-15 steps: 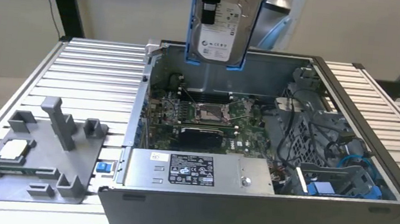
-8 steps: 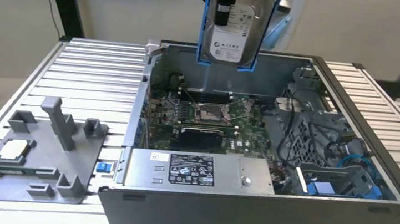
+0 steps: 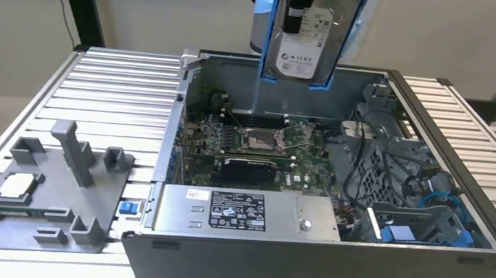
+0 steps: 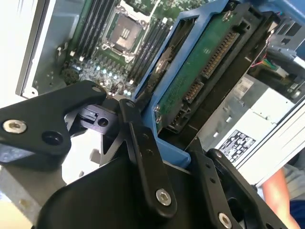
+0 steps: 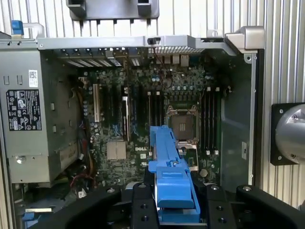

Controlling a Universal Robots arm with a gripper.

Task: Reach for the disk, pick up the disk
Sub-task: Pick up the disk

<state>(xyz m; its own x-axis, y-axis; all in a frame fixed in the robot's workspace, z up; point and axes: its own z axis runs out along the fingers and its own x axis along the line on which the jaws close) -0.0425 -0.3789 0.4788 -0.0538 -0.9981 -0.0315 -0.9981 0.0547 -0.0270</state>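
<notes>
The disk [image 3: 306,45], a silver drive with a white label and blue side rails, hangs upright above the back of the open computer case [image 3: 463,196]. My gripper [image 3: 299,11] is shut on it from above, one black finger lying over the label. In the second wrist view the disk [image 4: 202,71] shows its green circuit-board side inside the blue rail, between my black fingers [image 4: 143,143]. In the first wrist view the disk's blue rail [image 5: 171,176] points down toward the motherboard [image 5: 138,119].
Below the disk lie the motherboard with its bare processor socket [image 3: 259,139], the power supply [image 3: 235,210] and a blue drive bay [image 3: 423,230]. A grey fixture [image 3: 48,194] holding a small silver chip [image 3: 14,186] sits on the slatted table at the exterior view's left. A person's arm [image 4: 281,191] is nearby.
</notes>
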